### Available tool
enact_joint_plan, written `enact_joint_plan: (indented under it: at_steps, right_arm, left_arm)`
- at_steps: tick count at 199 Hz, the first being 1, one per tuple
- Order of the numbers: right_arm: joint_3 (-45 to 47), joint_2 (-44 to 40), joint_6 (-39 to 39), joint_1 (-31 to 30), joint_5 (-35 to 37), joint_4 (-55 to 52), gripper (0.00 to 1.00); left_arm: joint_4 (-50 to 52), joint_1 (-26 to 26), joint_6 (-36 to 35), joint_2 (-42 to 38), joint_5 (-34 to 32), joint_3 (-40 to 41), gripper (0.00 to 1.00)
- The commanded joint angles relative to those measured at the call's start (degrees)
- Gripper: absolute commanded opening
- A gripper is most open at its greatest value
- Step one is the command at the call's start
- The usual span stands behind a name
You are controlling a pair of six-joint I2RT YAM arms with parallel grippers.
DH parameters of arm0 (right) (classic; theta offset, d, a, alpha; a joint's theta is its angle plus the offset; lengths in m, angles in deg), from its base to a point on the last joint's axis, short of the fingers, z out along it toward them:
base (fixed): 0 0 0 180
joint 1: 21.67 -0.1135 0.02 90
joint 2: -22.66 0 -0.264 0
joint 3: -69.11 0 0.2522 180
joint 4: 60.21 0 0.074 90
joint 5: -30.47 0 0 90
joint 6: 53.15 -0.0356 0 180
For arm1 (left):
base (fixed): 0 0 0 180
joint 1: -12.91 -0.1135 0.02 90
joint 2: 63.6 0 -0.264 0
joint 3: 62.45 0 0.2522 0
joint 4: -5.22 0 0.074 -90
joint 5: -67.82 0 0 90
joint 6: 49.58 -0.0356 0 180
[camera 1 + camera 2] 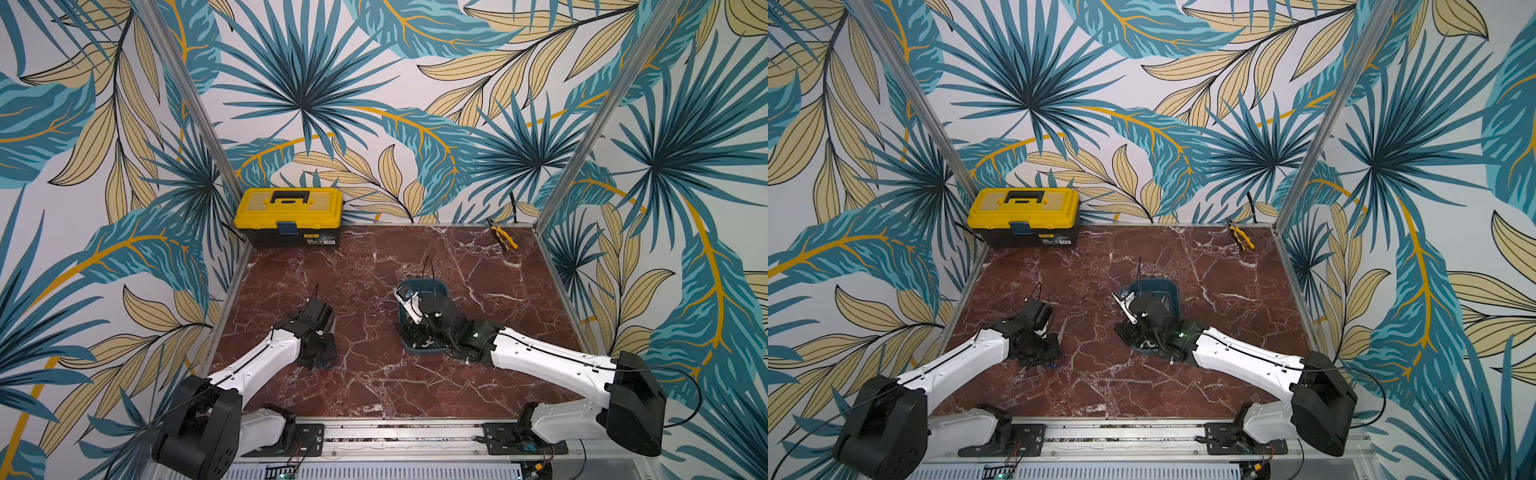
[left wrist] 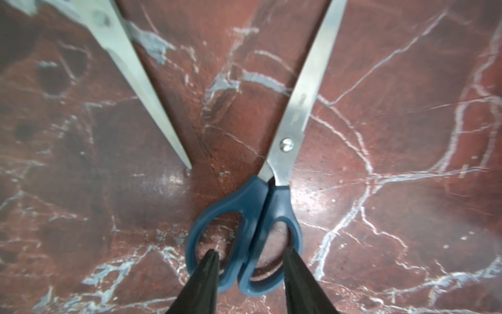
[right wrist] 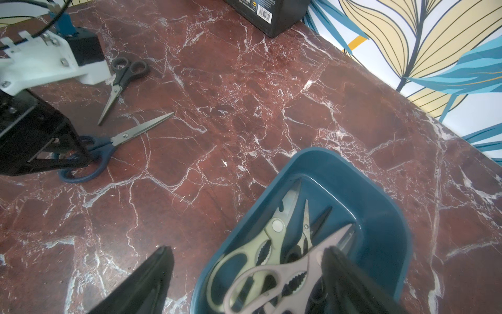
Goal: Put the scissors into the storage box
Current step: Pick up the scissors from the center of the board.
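Left wrist view: the blue-handled scissors [image 2: 273,195] lie flat on the red marble worktop [image 2: 407,190] with their blades closed. The left claw [image 2: 251,257] stands directly over their handles. One fingertip [image 2: 210,261] is down in one finger loop and the other is at the second loop. The claw is released and partly spread. Marble shows between each tip and the handle bars, so it clamps nothing. These scissors have dark blue plastic loops, plain steel blades and a bright pivot screw. The steel tip of the black-handled scissors [image 2: 141,81] points toward the blue handles, near but apart.

In the right wrist view the right claw [image 3: 247,249] is released wide and grasps nothing. One finger hangs over bare worktop and the other over the inside of the dark teal storage box [image 3: 380,217], so a box wall lies between them. That finger sits above the pink-handled shears [image 3: 285,274]; it does not touch them. The pink pair lies across the cream-handled kitchen shears [image 3: 252,252], and a slimmer dark pair lies beneath.

In both top views the storage box [image 1: 444,291] sits mid-worktop, well apart from the left claw. A yellow toolbox [image 1: 288,212] stands in the far left corner and yellow-handled pliers [image 1: 505,237] lie in the far right corner.
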Motion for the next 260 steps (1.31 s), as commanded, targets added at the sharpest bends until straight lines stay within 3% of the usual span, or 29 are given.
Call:
enact_joint_plan:
  at_steps: [1, 61, 111, 141, 156, 170, 195, 220, 260]
  right_arm:
    - [-0.6, 0.6, -0.1, -0.4, 0.3, -0.4, 0.91]
    - [-0.7, 0.7, -0.3, -0.4, 0.9, 0.1, 0.91]
    - [-0.5, 0.0, -0.3, -0.4, 2.9, 0.0, 0.91]
    - [0.8, -1.3, -0.3, -0.3, 4.0, 1.0, 0.91]
    - [1.2, -1.9, -0.8, -0.2, 5.2, 1.0, 0.91]
    - [1.4, -2.4, -1.4, -0.3, 6.9, 1.2, 0.91]
    - [1.3, -3.9, -5.7, 0.4, 17.0, 1.5, 0.92]
    - [2.1, -6.9, -11.9, 3.4, 22.2, 0.4, 0.98]
    - [5.4, -14.5, -25.9, 13.4, 25.0, -6.5, 1.00]
  left_arm:
    - [-1.5, 0.0, -2.0, 1.6, 0.5, -0.8, 0.40]
    - [-2.0, 1.8, -2.6, 7.7, -2.9, -3.3, 0.38]
    - [-4.4, 2.7, -2.2, 11.2, -3.3, -3.5, 0.18]
    - [-4.3, 3.0, -2.5, 9.5, -3.6, -3.7, 0.14]
    - [-4.2, 3.3, -2.4, 8.2, -3.6, -4.0, 0.05]
    - [-3.3, 4.2, -2.1, 6.2, -4.3, -4.9, 0.02]
    - [1.1, 7.5, -1.1, 1.9, -7.9, -9.5, 0.00]
    - [4.1, 13.2, 0.9, -0.4, -11.5, -17.6, 0.00]
    - [3.3, 24.2, 2.8, 6.8, -12.8, -32.1, 0.00]
